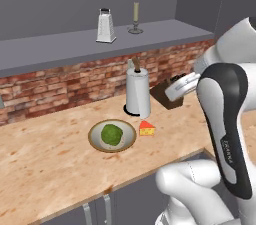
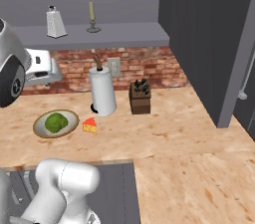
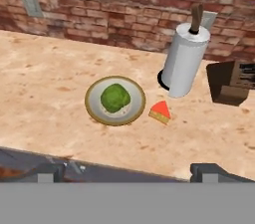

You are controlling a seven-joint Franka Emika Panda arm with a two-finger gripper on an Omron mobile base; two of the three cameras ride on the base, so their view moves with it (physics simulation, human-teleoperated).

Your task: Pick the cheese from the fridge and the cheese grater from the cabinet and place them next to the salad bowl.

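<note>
On the table point(image 1: 45, 164), the salad bowl point(image 1: 112, 135) sits at the left with its lettuce ball, and the cheese point(image 1: 147, 128) lies just beside its rim at about three o'clock, so that half of the job looks done. The cheese grater point(image 1: 105, 26) stands upright on the cabinet point(image 1: 60, 49) shelf, at roughly twelve o'clock from the bowl, with a candle point(image 1: 135, 18) near it at three o'clock.

The end effector point(image 3: 127, 170) hangs over the near table edge with its jaws spread wide and nothing between them.

Risks, as I judge them: the grater is tapered and smooth, so a grip high on its sides could slip or tip it over on the shelf. A reach that drifts right could knock the candle. Coming down, the paper towel roll point(image 1: 137, 91) stands at one o'clock from the bowl and could be clipped, and the cheese could be nudged.

Small lettering runs along the dark forearm band point(image 1: 227, 129); it reads FRANKA.
</note>
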